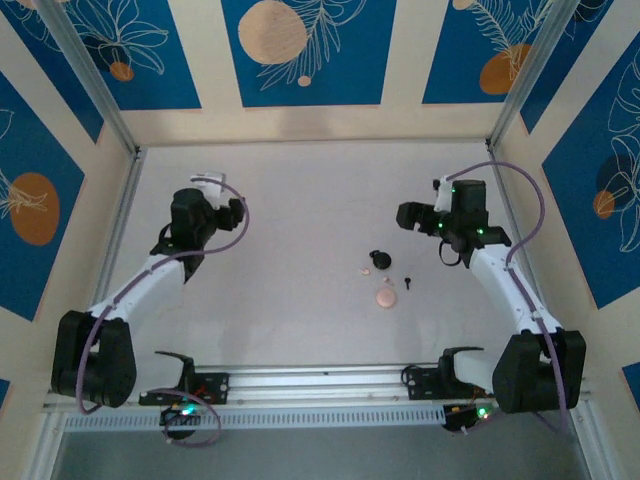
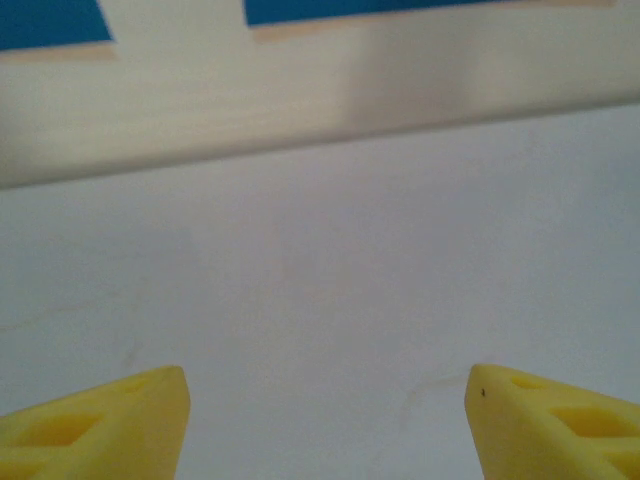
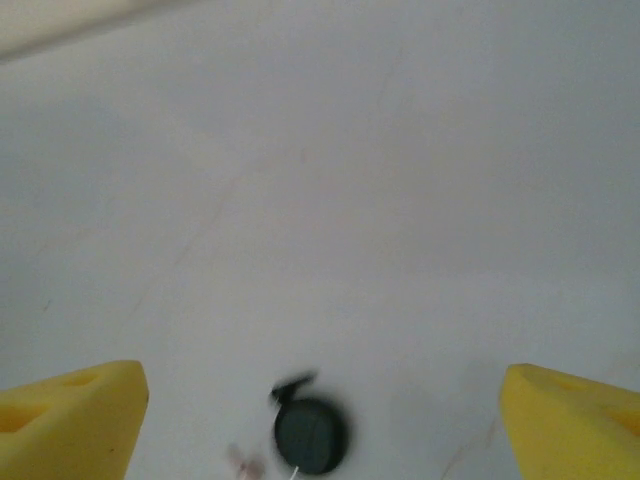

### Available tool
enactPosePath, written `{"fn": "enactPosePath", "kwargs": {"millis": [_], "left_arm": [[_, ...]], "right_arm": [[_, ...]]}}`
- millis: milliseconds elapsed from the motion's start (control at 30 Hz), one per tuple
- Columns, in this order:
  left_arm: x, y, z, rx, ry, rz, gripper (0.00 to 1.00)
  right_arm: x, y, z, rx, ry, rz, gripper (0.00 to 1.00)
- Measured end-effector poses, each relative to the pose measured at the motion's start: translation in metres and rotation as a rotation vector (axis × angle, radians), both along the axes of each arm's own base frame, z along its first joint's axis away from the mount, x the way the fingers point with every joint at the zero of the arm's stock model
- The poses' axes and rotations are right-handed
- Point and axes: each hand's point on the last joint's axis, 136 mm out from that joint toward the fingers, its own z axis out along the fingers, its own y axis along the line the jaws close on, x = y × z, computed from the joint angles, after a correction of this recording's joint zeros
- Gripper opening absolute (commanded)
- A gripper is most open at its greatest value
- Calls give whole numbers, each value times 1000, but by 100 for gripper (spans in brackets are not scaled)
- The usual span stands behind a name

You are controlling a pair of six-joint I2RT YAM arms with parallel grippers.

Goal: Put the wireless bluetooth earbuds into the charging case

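Clutter lies right of centre on the table (image 1: pixel 280 320), in its nearer half. Nearest is a pink disc (image 1: pixel 385 297). Just past it to the right lies a tiny black earbud (image 1: pixel 408 283) with a short stem, apart from the rest. Farther on sits a black disc (image 1: pixel 381 261) with a small pink scrap (image 1: pixel 364 269) just beside it on the left. In the right wrist view a small dark piece (image 3: pixel 292 387) touches the black disc's upper edge. It may be a second earbud, but blur leaves that unsettled, and which disc is the charging case cannot be told either. Farther out, the right claw (image 3: pixel 325 375) hangs over the table, its yellow fingers spread wide with nothing between them, facing the black disc. The left claw (image 2: pixel 327 385), well off to the left, is less wide open but also empty, aimed at bare table and the far wall (image 2: pixel 300 110). The step in hand looks like the approach to an earbud: the right claw would do best to descend centred over the stem and pinch gently, lest so small a piece skid. Counted: two discs, two scraps, one sure earbud, one possible.
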Motion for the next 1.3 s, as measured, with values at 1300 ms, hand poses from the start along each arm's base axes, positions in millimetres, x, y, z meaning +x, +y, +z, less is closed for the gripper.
{"fn": "enactPosePath", "kwargs": {"millis": [1300], "left_arm": [[-33,-28,-110,-89,487,-76,68]], "right_arm": [[-134,57,-162,-194,1005,-75,51]]}}
